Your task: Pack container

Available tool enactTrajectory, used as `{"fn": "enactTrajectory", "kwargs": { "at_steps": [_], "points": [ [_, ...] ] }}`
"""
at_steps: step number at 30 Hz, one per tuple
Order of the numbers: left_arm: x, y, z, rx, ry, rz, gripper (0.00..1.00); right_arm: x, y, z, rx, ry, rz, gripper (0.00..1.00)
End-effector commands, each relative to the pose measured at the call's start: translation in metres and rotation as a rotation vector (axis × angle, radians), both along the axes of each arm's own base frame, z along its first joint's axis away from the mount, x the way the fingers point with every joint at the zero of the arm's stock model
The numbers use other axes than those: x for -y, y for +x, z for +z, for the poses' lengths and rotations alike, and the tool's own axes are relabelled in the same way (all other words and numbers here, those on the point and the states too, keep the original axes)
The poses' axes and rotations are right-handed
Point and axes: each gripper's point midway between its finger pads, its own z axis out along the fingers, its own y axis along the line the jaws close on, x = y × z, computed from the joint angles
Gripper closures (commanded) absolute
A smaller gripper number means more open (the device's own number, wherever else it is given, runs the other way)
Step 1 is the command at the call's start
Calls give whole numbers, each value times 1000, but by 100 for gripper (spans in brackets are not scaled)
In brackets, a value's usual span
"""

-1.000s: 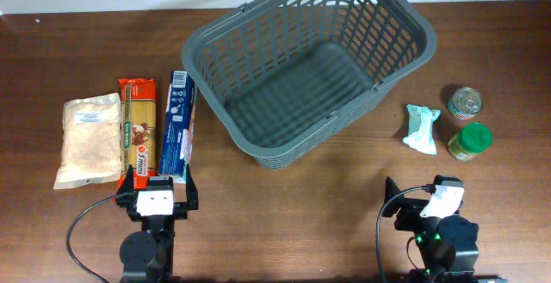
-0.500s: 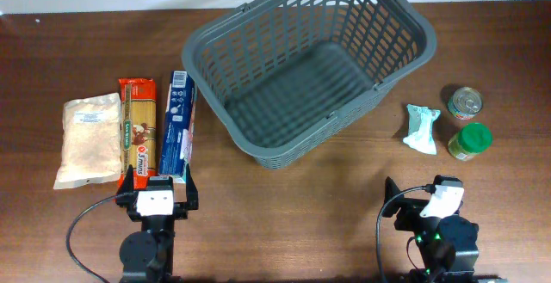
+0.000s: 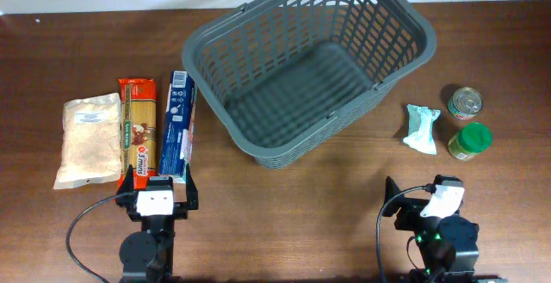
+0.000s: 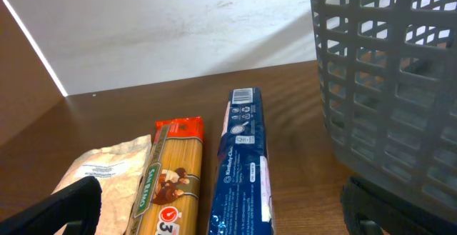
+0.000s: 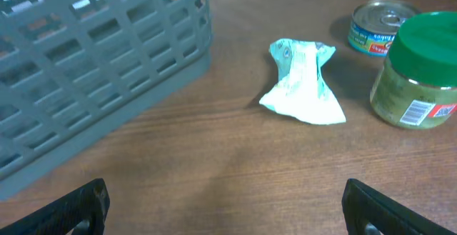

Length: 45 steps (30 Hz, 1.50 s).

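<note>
Seeing left pincer (image 3: 160, 182), right pincer (image 3: 424, 195) wide, empty; basket (image 3: 284, 150) mid-worktop (image 3: 284, 223), unpacked; packets (image 3: 136, 132), jar (image 3: 470, 141) flank it, I judge for each arm's reach.

Table (image 3: 284, 218) with container (image 3: 217, 78), packets (image 3: 89, 139), jar (image 3: 470, 140), can (image 3: 466, 102)

Top of big dark grey slotted plastic basket (image 3: 297, 85) is standing open, inside bare: free entry from above. Brown wood table (image 3: 284, 206) is lying bare in front of it. Left: blue carton (image 3: 178, 125), red spaghetti pack (image 3: 138, 132) & beige grain bag (image 3: 88, 139) are lying tight side by side, hardly a gap btwn. Right: crumpled pale-green packet (image 3: 421, 128) is lying apart; tin can (image 3: 465, 103) & green-lidded jar (image 3: 470, 141) are crowding each other.
</note>
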Motion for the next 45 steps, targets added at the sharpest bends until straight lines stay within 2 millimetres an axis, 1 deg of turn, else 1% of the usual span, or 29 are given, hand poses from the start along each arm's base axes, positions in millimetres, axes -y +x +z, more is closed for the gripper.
{"fn": "enactTrajectory", "kwargs": {
  "at_steps": [1,4,5,7,9,11,12,15,17,19,22,25,27,29,31,33,35,37,39,40,42,45],
  "points": [
    [-1,0,0,5,12,2,1,-2,-1,-3,-6,8,6,1],
    [3,0,2,17,-33,-15,1,-7,5,12,59,100,-1,1],
    [6,0,8,34,-50,-31,1,-10,7,17,77,124,11,1],
    [12,-2,26,69,-56,-67,1,-19,8,30,116,159,57,1],
    [11,-6,49,107,-56,-67,1,-26,7,44,145,172,95,1],
    [9,-12,70,123,-56,-60,1,-26,5,61,161,173,100,1],
    [9,-14,77,116,-57,-55,1,-26,3,70,163,173,100,1],
    [-5,-20,94,42,-110,28,1,-22,-2,104,146,163,74,1],
    [-8,-20,105,-19,-107,48,1,-15,-3,128,120,128,41,1],
    [-10,-17,120,-71,-101,66,1,-7,-2,153,86,79,12,1],
    [-14,-6,148,-124,-97,88,1,-2,6,193,12,5,5,1],
    [-14,10,169,-211,-97,91,1,-8,18,234,-43,-24,53,1],
    [-10,20,178,-287,-105,65,1,-15,24,255,-84,-4,91,1],
    [-6,33,190,-333,-113,41,1,-18,29,273,-102,-5,107,1],
    [-6,46,203,-332,-112,45,1,-18,38,290,-92,-7,107,1],
    [-8,55,211,-329,-110,52,1,-18,52,308,-72,-4,106,1],
    [-2,60,214,-331,-119,20,1,-19,69,322,-58,-14,110,1],
    [5,61,212,-344,-130,-17,1,-19,91,330,-67,-34,120,1],
    [10,58,207,-368,-140,-48,1,-20,115,332,-100,-48,129,1],
    [14,57,204,-384,-146,-66,1,-21,131,329,-126,-51,133,1],
    [19,53,197,-416,-156,-91,1,-22,158,323,-170,-49,139,2],
    [20,47,187,-464,-160,-92,1,-33,198,310,-221,-64,217,1]
  ]
}}
